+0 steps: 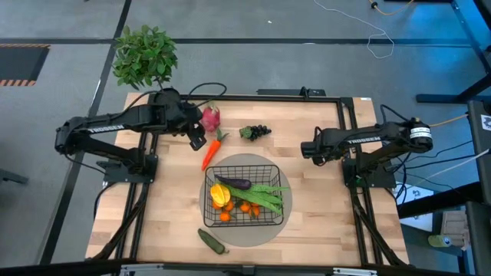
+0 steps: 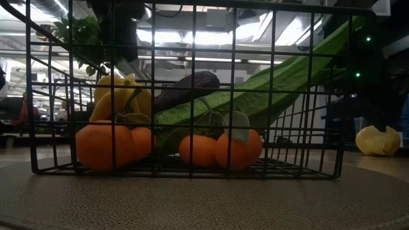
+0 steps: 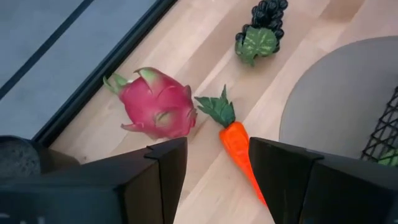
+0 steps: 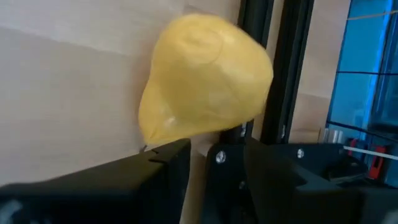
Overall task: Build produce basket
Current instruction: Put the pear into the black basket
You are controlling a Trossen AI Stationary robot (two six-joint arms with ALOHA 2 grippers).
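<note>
Orange carrot [image 3: 239, 149] below the open left claw's [image 3: 217, 174] fingers; right claw [image 4: 214, 155] narrowly parted beside lemon [image 4: 202, 87]

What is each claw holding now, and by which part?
Nothing. The left claw hangs open over the orange toy carrot; the right claw grips nothing.

Wooden table [image 1: 322, 207] bearing mat [image 1: 207, 218], carrot [image 1: 211, 150]

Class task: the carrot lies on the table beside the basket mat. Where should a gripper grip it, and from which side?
Grip the carrot across its orange body, from above. It lies flat, long and thin, so fingers should straddle its width. The left gripper, open, already hovers over it; the dragon fruit lies close beside its leafy end.
</note>
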